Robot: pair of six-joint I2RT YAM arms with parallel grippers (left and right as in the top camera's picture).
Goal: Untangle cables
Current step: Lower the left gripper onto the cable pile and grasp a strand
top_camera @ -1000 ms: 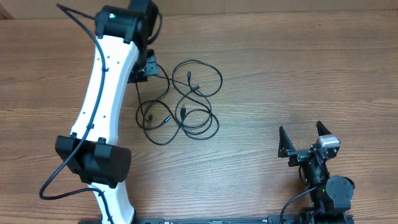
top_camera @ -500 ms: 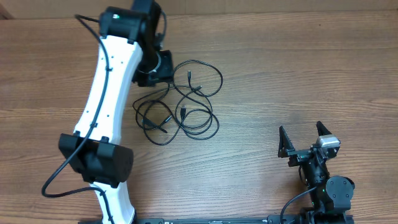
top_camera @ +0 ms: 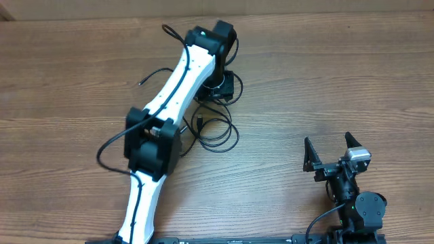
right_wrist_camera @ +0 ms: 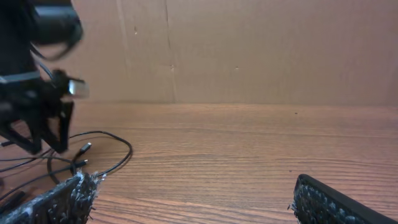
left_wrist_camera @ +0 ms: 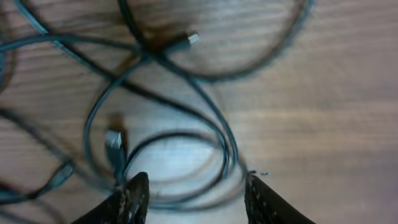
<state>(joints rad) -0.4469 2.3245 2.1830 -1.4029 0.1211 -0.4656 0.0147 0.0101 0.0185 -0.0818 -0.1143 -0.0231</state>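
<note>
The cables (left_wrist_camera: pixel 217 134) are seen as tangled black loops with small plug ends, spread on the wooden tabletop (top_camera: pixel 352 74) directly beneath and ahead of the left fingers (left_wrist_camera: pixel 134 198). These fingers are held apart, with nothing clamped. The right fingers (top_camera: pixel 310 154) are likewise spread and empty, and the cables lie well ahead of them, off to their left.

Tangled cables (top_camera: pixel 217 133) on wooden table (top_camera: pixel 339 81)
</note>
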